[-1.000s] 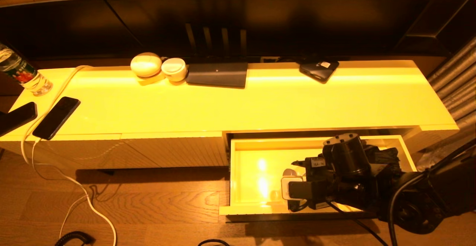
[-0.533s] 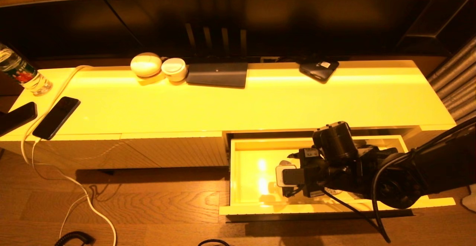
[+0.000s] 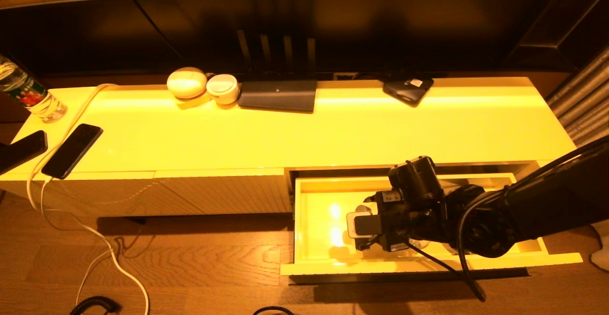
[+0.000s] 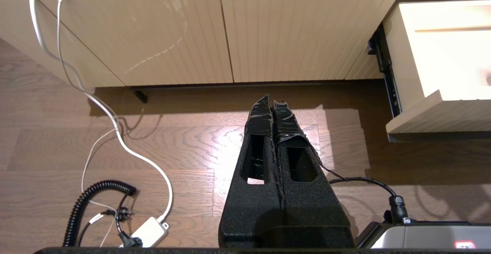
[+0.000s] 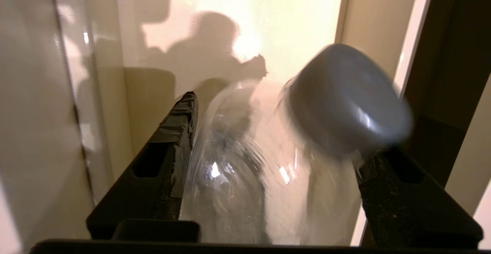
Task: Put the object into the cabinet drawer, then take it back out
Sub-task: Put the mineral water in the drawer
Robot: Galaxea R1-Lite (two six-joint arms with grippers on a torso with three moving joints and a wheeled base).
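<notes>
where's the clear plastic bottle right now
In the right wrist view the clear plastic bottle sits between the right gripper fingers, inside the open cabinet drawer at the cabinet's right end.

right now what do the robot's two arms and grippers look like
Both grippers are matte black with long tapered fingers, each with a cut-out slot and black tape around the tip: left gripper, right gripper. The right arm is black, with black cables looped along it and a small white label.
</notes>
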